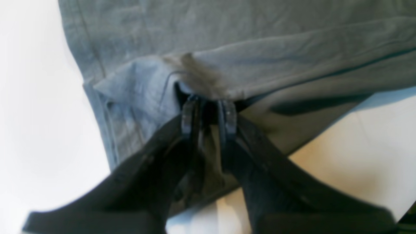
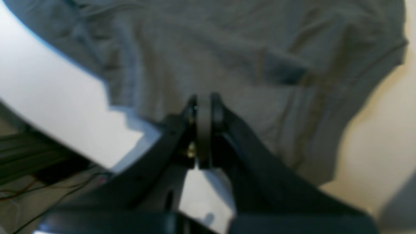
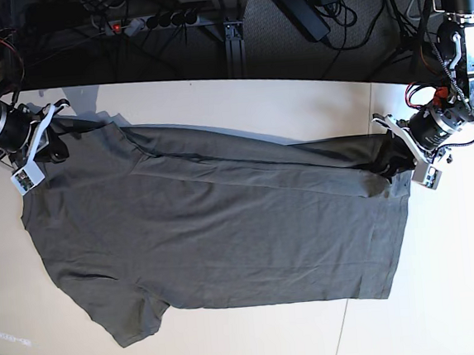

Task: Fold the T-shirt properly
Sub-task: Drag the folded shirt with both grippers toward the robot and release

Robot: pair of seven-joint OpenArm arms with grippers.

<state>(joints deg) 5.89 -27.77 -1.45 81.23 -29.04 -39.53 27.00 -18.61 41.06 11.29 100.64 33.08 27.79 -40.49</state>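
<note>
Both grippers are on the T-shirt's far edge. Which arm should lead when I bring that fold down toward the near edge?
Neither alone, probably. The left gripper is part open on the hem-end corner of the T-shirt, and the right gripper is shut on the shoulder end. Move them together; left can set the pace, since its fold is already lifted.

bare table (image 3: pixel 238 98) behind T-shirt (image 3: pixel 226 237), cables (image 3: pixel 165 18) beyond

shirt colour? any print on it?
The plain dark olive-grey cotton T-shirt has no print; the base view shows it best.
</note>
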